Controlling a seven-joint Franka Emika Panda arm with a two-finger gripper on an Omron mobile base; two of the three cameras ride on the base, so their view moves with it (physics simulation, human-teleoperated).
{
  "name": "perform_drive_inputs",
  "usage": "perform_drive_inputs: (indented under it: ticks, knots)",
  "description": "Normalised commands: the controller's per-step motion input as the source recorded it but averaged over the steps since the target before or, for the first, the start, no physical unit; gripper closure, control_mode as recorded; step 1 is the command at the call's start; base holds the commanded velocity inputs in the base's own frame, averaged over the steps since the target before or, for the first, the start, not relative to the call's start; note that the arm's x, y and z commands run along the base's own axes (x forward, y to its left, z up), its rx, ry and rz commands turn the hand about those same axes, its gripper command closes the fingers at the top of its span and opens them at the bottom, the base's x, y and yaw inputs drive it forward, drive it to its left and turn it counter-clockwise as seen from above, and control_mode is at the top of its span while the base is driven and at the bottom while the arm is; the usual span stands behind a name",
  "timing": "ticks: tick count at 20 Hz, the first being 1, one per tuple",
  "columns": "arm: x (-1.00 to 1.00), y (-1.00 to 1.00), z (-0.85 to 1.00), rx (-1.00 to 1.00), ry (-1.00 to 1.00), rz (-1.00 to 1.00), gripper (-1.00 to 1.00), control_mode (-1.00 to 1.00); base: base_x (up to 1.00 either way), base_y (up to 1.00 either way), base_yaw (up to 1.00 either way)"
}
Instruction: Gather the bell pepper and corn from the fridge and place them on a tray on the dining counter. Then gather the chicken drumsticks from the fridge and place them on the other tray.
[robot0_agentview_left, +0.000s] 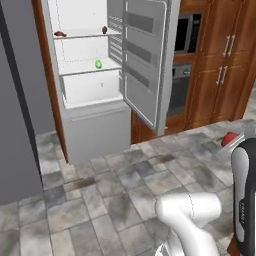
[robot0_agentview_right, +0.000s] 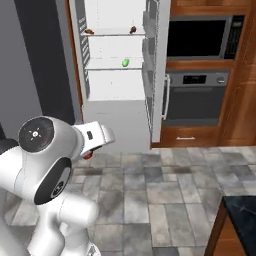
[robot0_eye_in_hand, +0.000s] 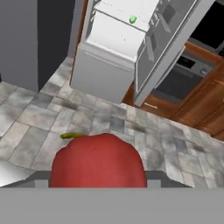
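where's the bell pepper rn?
The bell pepper is held between the gripper fingers, low in the hand view over the tiled floor, in front of the open fridge.

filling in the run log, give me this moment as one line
phase: carrying | fingers: shut on bell pepper | fridge: door open, small green item on middle shelf, two brown pieces on shelf above

No legible text, label, brand or number is found. Faint dark markings on the robot arm (robot0_agentview_left: 243, 212) and small marks on the oven panel (robot0_agentview_right: 195, 79) are too blurred to be read.
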Motion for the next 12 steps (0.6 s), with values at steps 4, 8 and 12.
perform_drive_inputs:
  ticks: [4,8,12]
  knots:
    - [0.0,0.0,0.0,0.0,0.0,0.0,1.0,1.0,-0.84,-0.16,-0.52]
    - [0.0,0.0,0.0,0.0,0.0,0.0,1.0,1.0,-0.75,-0.11,-0.53]
    - [0.0,0.0,0.0,0.0,0.0,0.0,1.0,1.0,-0.67,-0.05,-0.53]
